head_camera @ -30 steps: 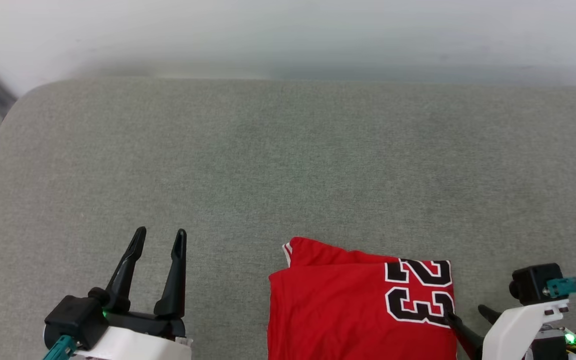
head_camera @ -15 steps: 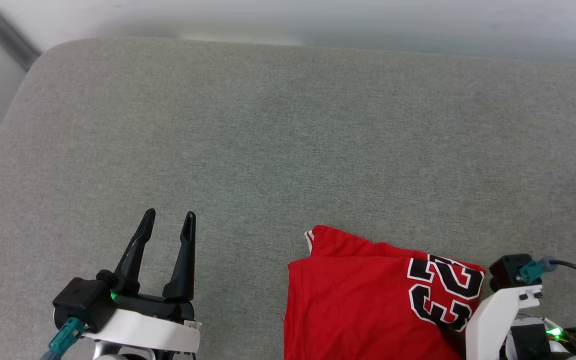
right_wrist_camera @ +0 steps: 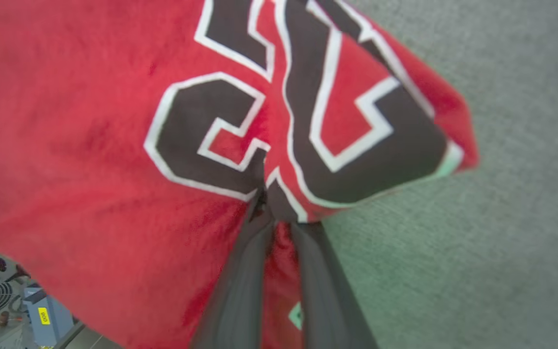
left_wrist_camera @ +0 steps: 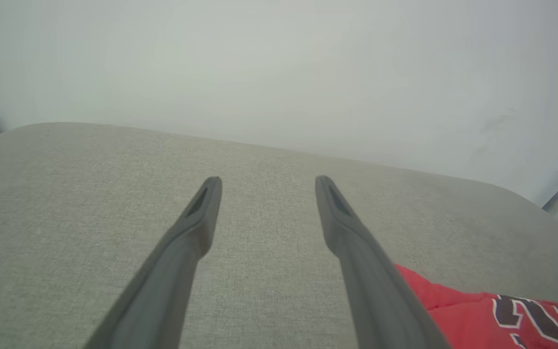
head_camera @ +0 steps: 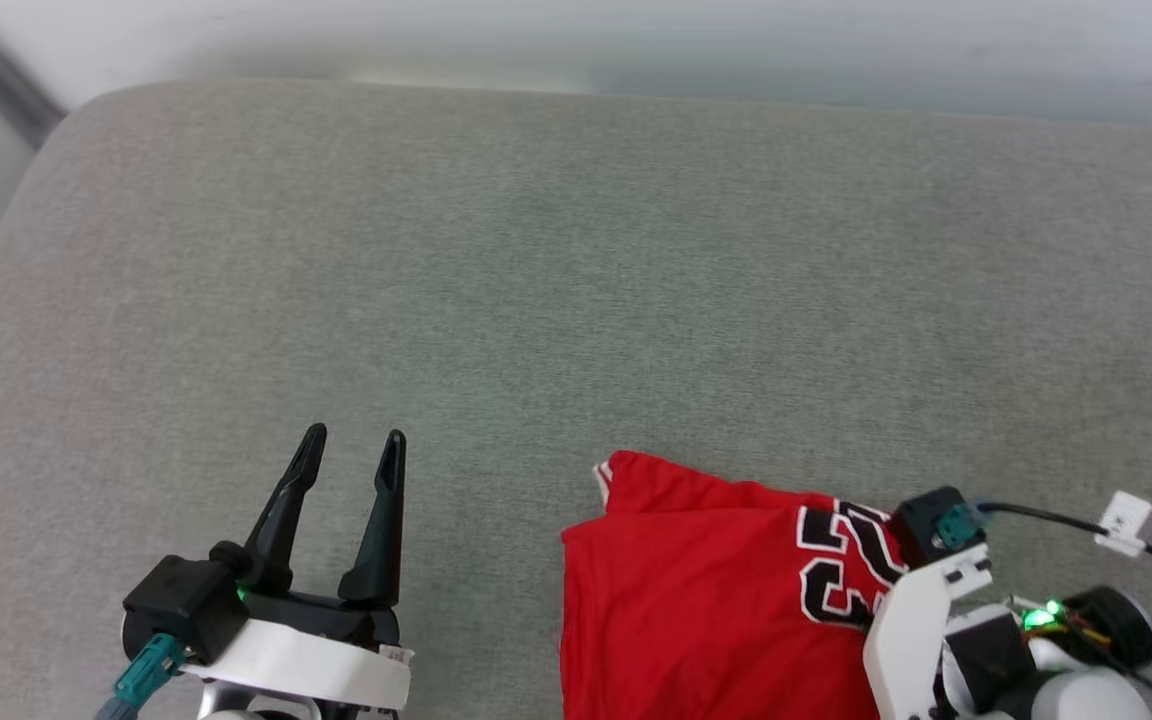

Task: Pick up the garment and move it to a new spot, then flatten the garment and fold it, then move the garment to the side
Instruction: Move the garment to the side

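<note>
Cloth hides the tips of the right claw (right_wrist_camera: 269, 209): in the right wrist view its two dark fingers run close together, a strip of red fabric shows between them, and their ends vanish into the shirt (right_wrist_camera: 90, 145) just under the black, white-edged number (right_wrist_camera: 279, 111), so the claw is clamped on the shirt. That view is blurred and the digits are hard to read. In the head view the claw's fingers are covered by the arm's white wrist housing (head_camera: 911, 625), which also covers the right part of the number (head_camera: 841, 580). The shirt (head_camera: 696, 590) lies folded on the grey padded surface (head_camera: 576, 300) at its near right part, a bit of white trim showing at the upper left corner; the bottom of the frame cuts the shirt off, so its near edge cannot be seen. A black cable (head_camera: 1046, 515) with a white tag leads away from the housing. The left claw (head_camera: 355, 436) is over bare grey surface, well apart from the shirt, with its fingers spread and nothing between them; the left wrist view shows the same gap between the fingers of the left claw (left_wrist_camera: 267, 180), with a corner of the shirt (left_wrist_camera: 458, 310) at the lower right, partly behind one finger. A pale wall (left_wrist_camera: 279, 68) rises beyond the surface's far edge.
</note>
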`<state>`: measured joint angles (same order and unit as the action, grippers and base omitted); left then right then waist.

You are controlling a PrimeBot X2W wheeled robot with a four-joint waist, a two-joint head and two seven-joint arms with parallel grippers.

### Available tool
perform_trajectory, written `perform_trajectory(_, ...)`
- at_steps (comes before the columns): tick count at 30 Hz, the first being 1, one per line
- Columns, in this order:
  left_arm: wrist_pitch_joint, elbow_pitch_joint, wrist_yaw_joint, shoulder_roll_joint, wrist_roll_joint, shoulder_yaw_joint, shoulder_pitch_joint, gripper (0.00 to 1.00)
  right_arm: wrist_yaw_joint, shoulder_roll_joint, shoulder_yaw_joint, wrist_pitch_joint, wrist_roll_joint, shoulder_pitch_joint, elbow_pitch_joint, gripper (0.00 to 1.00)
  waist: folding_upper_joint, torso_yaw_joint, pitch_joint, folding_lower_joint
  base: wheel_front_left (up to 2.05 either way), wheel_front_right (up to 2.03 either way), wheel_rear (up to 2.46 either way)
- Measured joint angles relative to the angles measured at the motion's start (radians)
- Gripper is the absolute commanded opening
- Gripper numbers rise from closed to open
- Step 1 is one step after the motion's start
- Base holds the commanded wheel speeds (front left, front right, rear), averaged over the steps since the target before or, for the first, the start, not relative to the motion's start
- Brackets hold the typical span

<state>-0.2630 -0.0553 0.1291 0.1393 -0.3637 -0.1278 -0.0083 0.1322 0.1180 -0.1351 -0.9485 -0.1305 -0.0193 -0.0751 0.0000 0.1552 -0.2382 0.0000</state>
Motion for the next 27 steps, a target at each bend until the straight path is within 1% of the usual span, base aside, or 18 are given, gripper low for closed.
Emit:
perform_trajectory(3,0.0,0.0,0.0,0.001,0.001,-0.002,0.003,1.0,0.0,0.057,-0.061,0.001,0.04,-0.052,-0.016,0.0,0.0,-0.033,0.001,0.0,0.0,0.0,0.0)
perform_trajectory(6,0.0,-0.008,0.0,-0.006,0.007,-0.006,0.004,1.0,-0.001,0.156,-0.132,-0.019,0.053,-0.101,-0.036,0.0,0.0,-0.076,-0.001,0.0001,0.0,0.0,0.0)
perform_trajectory(8,0.0,-0.009,0.0,-0.006,0.009,-0.033,0.004,1.0,-0.001,0.223,-0.168,-0.029,0.051,-0.129,-0.045,0.0,0.0,-0.11,-0.003,0.0,0.0,0.0,0.0)
perform_trajectory(10,0.0,-0.012,0.0,-0.007,0.006,-0.062,0.004,1.0,-0.001,0.29,-0.18,-0.027,0.052,-0.157,-0.053,0.0,0.0,-0.146,-0.006,0.0,0.0,0.0,0.0)
perform_trajectory(13,0.0,-0.012,0.0,0.011,0.025,-0.112,-0.006,1.0,-0.001,0.4,-0.196,-0.012,0.049,-0.203,-0.06,0.0,0.0,-0.204,-0.015,0.0001,0.0,0.0,0.0)
perform_trajectory(16,0.0,-0.015,0.0,0.017,0.024,-0.139,-0.026,1.0,-0.001,0.487,-0.216,-0.006,0.002,-0.234,-0.054,0.0,0.0,-0.265,-0.031,0.0,0.0,0.0,0.0)
perform_trajectory(20,0.0,-0.023,0.0,0.044,0.028,-0.171,-0.068,1.0,-0.001,0.593,-0.185,0.034,-0.02,-0.298,-0.013,0.0,0.0,-0.34,-0.071,0.0001,0.0,0.0,0.0)
perform_trajectory(23,0.0,-0.041,0.0,0.058,0.025,-0.192,-0.106,1.0,-0.001,0.639,-0.151,0.082,-0.023,-0.331,0.039,0.0,0.0,-0.379,-0.12,0.0001,0.0,0.0,0.0)
perform_trajectory(27,0.0,-0.069,0.0,0.093,0.027,-0.222,-0.151,1.0,-0.001,0.68,-0.117,0.161,-0.031,-0.367,0.132,0.0,0.0,-0.418,-0.187,0.0001,0.0,0.0,0.0)
